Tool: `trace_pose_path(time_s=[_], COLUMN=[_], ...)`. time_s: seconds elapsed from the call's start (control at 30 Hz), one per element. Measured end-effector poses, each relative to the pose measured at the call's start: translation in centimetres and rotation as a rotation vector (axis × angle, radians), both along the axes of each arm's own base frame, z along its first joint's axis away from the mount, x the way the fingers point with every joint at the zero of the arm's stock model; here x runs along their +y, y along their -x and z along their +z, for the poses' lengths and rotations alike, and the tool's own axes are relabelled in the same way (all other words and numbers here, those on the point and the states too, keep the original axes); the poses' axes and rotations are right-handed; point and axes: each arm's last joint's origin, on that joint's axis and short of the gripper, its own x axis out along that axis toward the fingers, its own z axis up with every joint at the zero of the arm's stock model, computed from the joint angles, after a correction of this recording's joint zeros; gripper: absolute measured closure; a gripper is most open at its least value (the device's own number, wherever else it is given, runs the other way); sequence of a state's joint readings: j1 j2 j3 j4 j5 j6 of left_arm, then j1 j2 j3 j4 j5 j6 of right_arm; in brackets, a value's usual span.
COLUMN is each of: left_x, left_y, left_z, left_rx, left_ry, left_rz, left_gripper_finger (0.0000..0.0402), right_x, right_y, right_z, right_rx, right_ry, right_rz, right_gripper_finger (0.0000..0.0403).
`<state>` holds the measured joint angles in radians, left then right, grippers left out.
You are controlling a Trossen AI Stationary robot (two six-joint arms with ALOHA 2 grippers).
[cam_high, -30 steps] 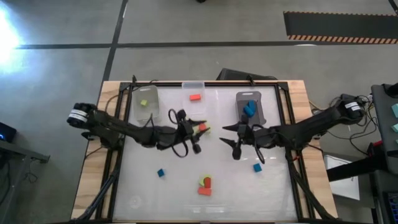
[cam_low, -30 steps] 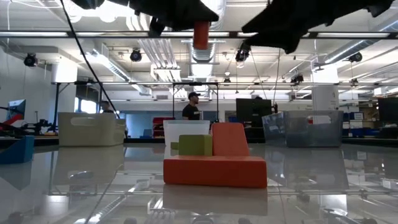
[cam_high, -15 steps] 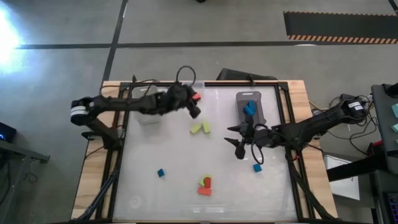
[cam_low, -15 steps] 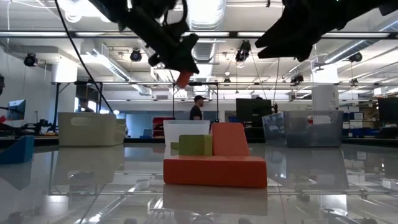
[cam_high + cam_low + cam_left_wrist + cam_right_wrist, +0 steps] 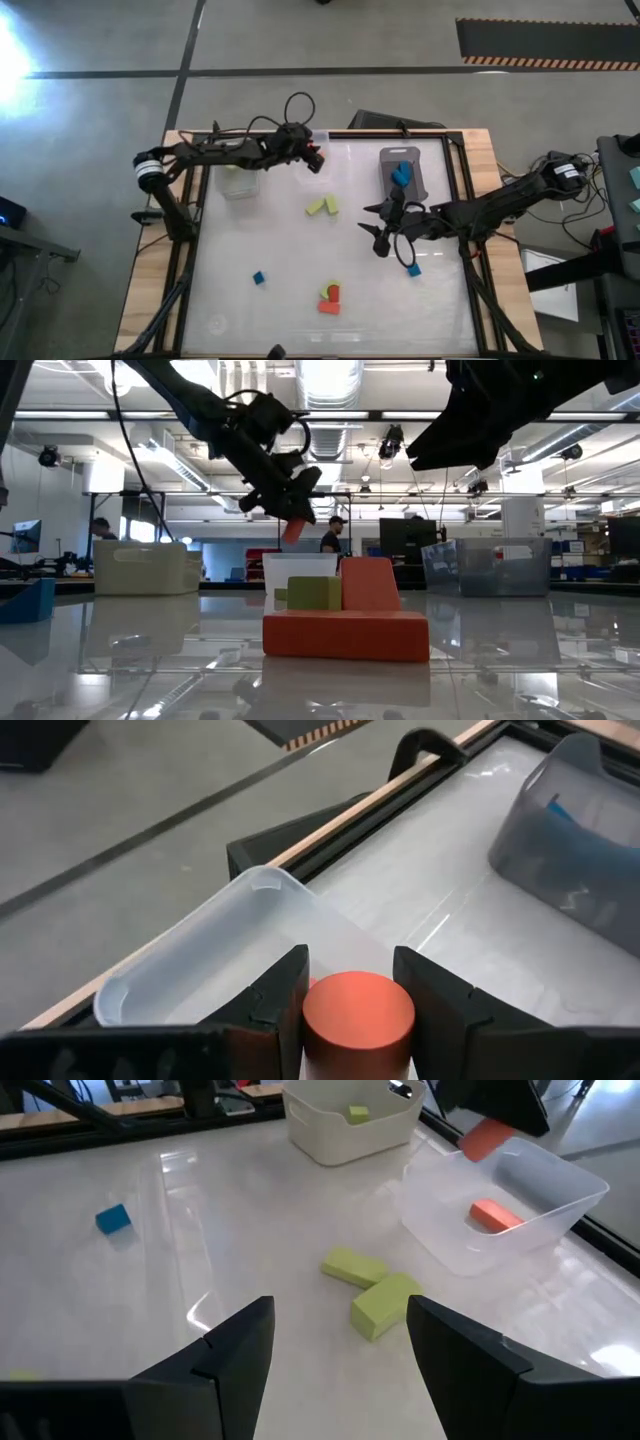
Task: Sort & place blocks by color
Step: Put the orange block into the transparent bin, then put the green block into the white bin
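At the table's far left stands a white bin (image 5: 237,172) with a green block (image 5: 358,1113) in it, and next to it the left gripper (image 5: 316,158) hangs over the clear bin (image 5: 215,945), its fingers clamped on an orange-red block (image 5: 358,1013). The step in hand looks like the drop: the clear bin already has one orange-red block (image 5: 496,1214) inside, so the next move likely calls for holding position above the opening and parting the fingers so the piece falls in beside it rather than onto the rim. Further right, two green blocks (image 5: 323,206) lie touching on the white tabletop (image 5: 280,240), with a blue block (image 5: 258,278) and a small orange-red and green cluster (image 5: 329,297) nearer the front edge. The right gripper (image 5: 383,228) hovers mid-table with its fingers spread and nothing between them; a blue block (image 5: 413,269) lies close by, and the grey bin (image 5: 403,172) behind it holds blue pieces. The surface is glossy and throws reflections. Beyond it, the low view shows an open workshop with ceiling lights, ducts, benches and a person (image 5: 331,535) standing far off.
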<state>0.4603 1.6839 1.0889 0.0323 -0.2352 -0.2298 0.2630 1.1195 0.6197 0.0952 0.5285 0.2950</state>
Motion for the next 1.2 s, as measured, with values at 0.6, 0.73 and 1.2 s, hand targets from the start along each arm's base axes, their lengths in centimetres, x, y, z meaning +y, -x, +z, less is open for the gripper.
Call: trace_pose_path(time_s=[0.6, 0.73, 1.2], left_x=[1.0, 0.9, -1.9], left_y=[-1.4, -1.3, -1.3], left_z=[-4.3, -4.0, -0.1], left_rx=[0.077, 0.076, 0.008], left_ry=[0.000, -0.004, -0.081], left_rz=[0.053, 0.050, -0.045], left_gripper_finger=[0.0263, 0.0263, 0.0261], right_x=[-0.1, -0.1, -0.1], right_y=[0.0, 0.0, 0.0], right_z=[-0.1, -0.1, -0.1], right_rx=[0.000, 0.000, 0.004], right_ry=[0.011, 0.011, 0.012], right_rz=[-0.020, -0.021, -0.021], right_gripper_finger=[0.0184, 0.0184, 0.0184])
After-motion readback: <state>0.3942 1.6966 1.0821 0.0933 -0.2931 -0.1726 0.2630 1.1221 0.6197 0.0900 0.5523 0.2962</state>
